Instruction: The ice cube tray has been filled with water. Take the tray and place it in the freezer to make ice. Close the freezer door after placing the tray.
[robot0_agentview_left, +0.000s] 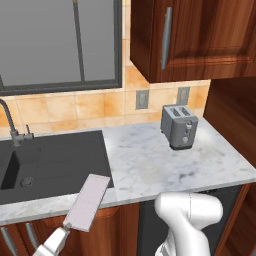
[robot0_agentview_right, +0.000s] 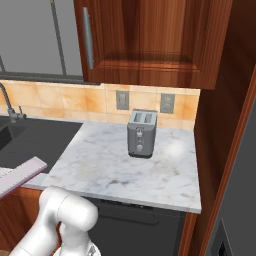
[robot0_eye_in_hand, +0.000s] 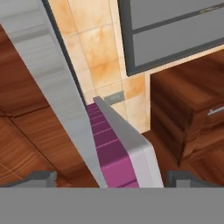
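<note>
So my tool (robot0_eye_in_hand: 109, 177) grips the ice cube tray (robot0_agentview_left: 88, 201) by its near end, jaws wide across it; tray tilted, long axis rising up-right over the counter (robot0_agentview_left: 165, 165) front edge by the sink (robot0_agentview_left: 55, 160). Hand view shows its purple cells; base views show the toaster (robot0_agentview_left: 179, 126)

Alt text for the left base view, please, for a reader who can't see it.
A pale ice cube tray pokes up at lower left, tilted over the counter's front edge beside a dark sink. A grey toaster stands on the marble counter below a wooden cabinet.
</note>
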